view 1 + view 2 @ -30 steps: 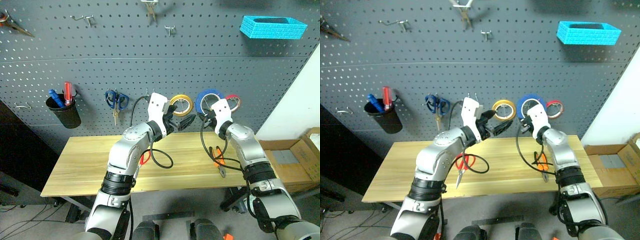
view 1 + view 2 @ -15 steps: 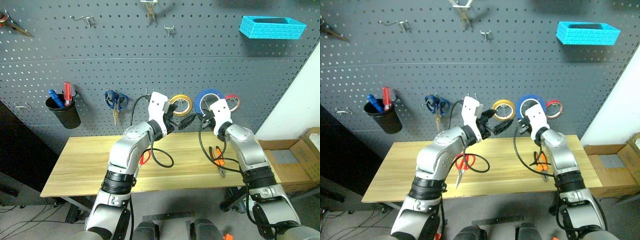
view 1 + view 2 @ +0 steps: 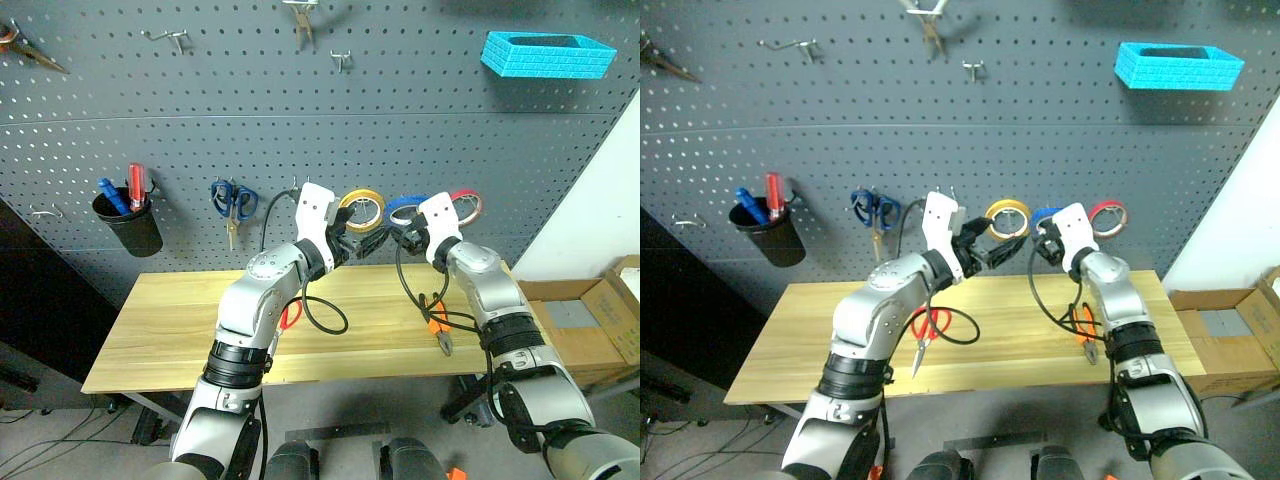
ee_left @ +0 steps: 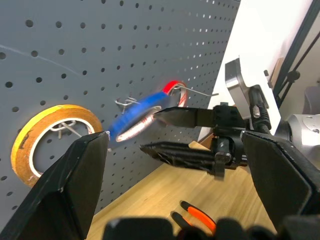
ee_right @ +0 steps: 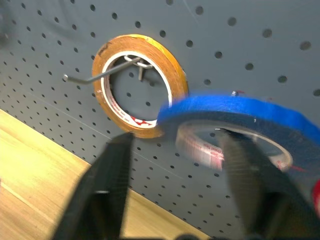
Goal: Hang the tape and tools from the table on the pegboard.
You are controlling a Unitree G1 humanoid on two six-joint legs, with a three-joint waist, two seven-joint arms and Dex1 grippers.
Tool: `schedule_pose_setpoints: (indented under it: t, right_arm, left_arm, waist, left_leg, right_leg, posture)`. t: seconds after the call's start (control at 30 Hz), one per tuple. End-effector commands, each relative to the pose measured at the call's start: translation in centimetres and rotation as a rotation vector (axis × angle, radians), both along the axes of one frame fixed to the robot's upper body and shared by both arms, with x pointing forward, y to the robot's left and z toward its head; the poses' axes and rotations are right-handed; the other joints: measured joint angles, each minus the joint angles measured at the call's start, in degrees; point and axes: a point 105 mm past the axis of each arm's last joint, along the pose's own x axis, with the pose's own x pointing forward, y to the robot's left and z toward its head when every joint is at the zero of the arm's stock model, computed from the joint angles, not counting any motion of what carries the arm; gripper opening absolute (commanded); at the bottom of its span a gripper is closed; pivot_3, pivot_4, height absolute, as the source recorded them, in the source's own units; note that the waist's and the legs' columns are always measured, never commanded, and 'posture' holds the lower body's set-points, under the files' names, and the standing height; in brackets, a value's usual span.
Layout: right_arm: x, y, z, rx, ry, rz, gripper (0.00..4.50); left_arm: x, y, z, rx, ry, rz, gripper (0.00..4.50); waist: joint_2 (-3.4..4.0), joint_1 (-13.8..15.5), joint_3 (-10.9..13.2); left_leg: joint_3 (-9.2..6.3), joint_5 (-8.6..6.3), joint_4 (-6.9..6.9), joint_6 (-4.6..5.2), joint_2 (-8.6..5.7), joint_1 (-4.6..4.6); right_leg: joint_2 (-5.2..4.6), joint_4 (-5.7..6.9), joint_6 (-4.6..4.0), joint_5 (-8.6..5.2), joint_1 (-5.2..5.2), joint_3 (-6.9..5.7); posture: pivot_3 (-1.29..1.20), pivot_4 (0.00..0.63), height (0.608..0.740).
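Pegboard (image 3: 300,100): dark panel behind everything; a black cup of tools at 9 o'clock, blue-handled scissors hanging further in.
Table (image 3: 170,330): light wood, plenty of bare top on its left half.
Red scissors (image 3: 925,330): lying on the table under the left arm, blades toward the near edge, not yet hung.
Left gripper (image 3: 362,243): fingers spread wide, nothing between them, pointing level toward the right arm, just below the yellow roll (image 3: 362,208).
Blue tape (image 4: 137,112): here's the action! It sits tilted and blurred at the board between the yellow roll and the red roll (image 3: 465,203), ring face tipped up, right at the right claw's tips.
Right gripper (image 4: 160,131): jaws parted, with the tape just past them at 12 o'clock; I judge it a release onto the hook, though whether the ring has caught the peg I cannot tell.
Pliers (image 3: 437,322): on the table at 5 o'clock from the right claw, long axis toward the near edge; the right arm is nearer.
Room: the rolls crowd the hooks here; spare hooks sit high on the board.
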Motion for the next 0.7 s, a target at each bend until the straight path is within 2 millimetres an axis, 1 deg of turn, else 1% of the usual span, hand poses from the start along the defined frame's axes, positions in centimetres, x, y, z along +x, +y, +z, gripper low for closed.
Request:
schedule_pose_setpoints:
  t: [0.03,0.07,0.13,0.2,0.27,0.37,0.43,0.47,0.53,0.63,0.7]
  right_arm:
    - [0.0,-0.8,1.4,0.002,-0.053,-0.024,4.37]
    - [-0.2,-0.9,1.1,0.002,-0.046,-0.03,4.44]
    - [-0.9,-1.1,0.4,0.0,-0.021,-0.046,4.44]
    - [-2.0,-1.6,-1.0,-0.01,0.033,-0.067,4.44]
    - [-3.7,-2.1,-2.7,-0.037,0.11,-0.078,4.44]
    - [-6.1,-2.9,-4.0,-0.035,0.223,-0.113,4.44]
    - [-7.1,-3.8,-4.8,-0.046,0.307,-0.168,4.44]
    - [-7.5,-4.5,-5.3,-0.051,0.352,-0.204,4.44]
    - [-7.9,-5.5,-5.9,-0.049,0.42,-0.265,4.44]
    - [-7.3,-7.5,-7.4,-0.047,0.555,-0.378,4.44]
    - [-6.9,-8.5,-7.9,-0.029,0.627,-0.438,4.44]
  left_arm:
    - [-0.3,-0.2,1.8,-0.031,-0.061,-0.011,4.5]
    - [-0.4,-0.3,1.8,-0.032,-0.061,-0.011,4.5]
    - [-0.5,-0.3,1.7,-0.034,-0.057,-0.014,4.5]
    - [-0.7,-0.3,1.4,-0.033,-0.048,-0.017,4.5]
    - [-1.0,-0.3,0.7,-0.03,-0.028,-0.018,4.5]
    - [-2.1,-0.1,-1.4,-0.007,0.023,-0.019,4.5]
    - [-3.0,0.1,-2.9,0.009,0.063,-0.021,4.5]
    - [-3.5,0.2,-3.5,0.017,0.079,-0.022,4.5]
    - [-4.3,0.3,-4.4,0.027,0.105,-0.023,4.5]
    - [-5.1,0.6,-5.8,0.067,0.136,-0.025,4.5]
    - [-5.5,0.8,-6.2,0.087,0.144,-0.029,4.5]
  waist:
    - [0.0,0.0,0.0]
    - [0.0,0.0,0.0]
    - [-0.01,0.1,0.0]
    - [-0.01,0.4,0.0]
    - [0.0,0.9,0.0]
    - [0.04,1.2,0.1]
    - [0.11,1.1,0.2]
    - [0.12,1.0,0.5]
    - [0.04,1.1,0.9]
    - [0.05,1.1,2.3]
    - [0.07,1.1,3.6]
  left_leg:
    - [0.0,0.0,0.0,0.0,0.0,0.0]
    - [-0.01,0.0,0.0,0.0,0.0,0.0]
    - [-0.02,0.0,0.0,0.0,0.0,0.0]
    - [-0.02,0.0,-0.01,0.0,0.0,-0.02]
    - [-0.02,-0.01,-0.02,0.0,0.0,-0.03]
    - [-0.01,-0.03,-0.05,0.02,0.01,-0.07]
    - [0.01,-0.03,-0.06,0.03,0.03,-0.07]
    - [0.0,-0.03,-0.05,0.03,0.04,-0.05]
    - [-0.01,-0.03,-0.02,0.04,0.15,-0.03]
    - [-0.02,-0.02,0.03,0.02,0.47,0.01]
    - [0.01,-0.02,0.04,0.01,0.61,0.01]
  right_leg:
    - [0.0,0.0,0.0,0.0,0.01,0.0]
    - [0.0,0.0,0.0,0.0,0.01,-0.01]
    - [0.0,0.0,0.0,0.0,0.01,-0.01]
    - [-0.01,-0.01,0.0,0.0,0.0,-0.01]
    - [-0.02,-0.04,0.0,-0.01,0.0,-0.01]
    - [-0.05,-0.11,0.0,-0.02,-0.03,-0.01]
    - [-0.06,-0.15,0.0,-0.03,-0.04,0.01]
    - [-0.07,-0.14,-0.01,-0.04,-0.03,0.0]
    - [-0.12,-0.16,-0.21,-0.28,-0.01,-0.03]
    - [-0.12,-0.23,-0.35,-0.25,0.09,-0.11]
    - [-0.11,-0.25,-0.43,-0.21,0.07,-0.18]
  posture:
    - [0.04,0.0,0.74]
    - [0.04,0.0,0.74]
    - [0.04,0.002,0.74]
    - [0.04,0.014,0.74]
    - [0.04,0.032,0.74]
    - [0.03,0.068,0.74]
    - [0.02,0.085,0.74]
    - [0.01,0.103,0.74]
    - [0.01,0.125,0.74]
    - [0.01,0.17,0.74]
    - [0.01,0.2,0.74]
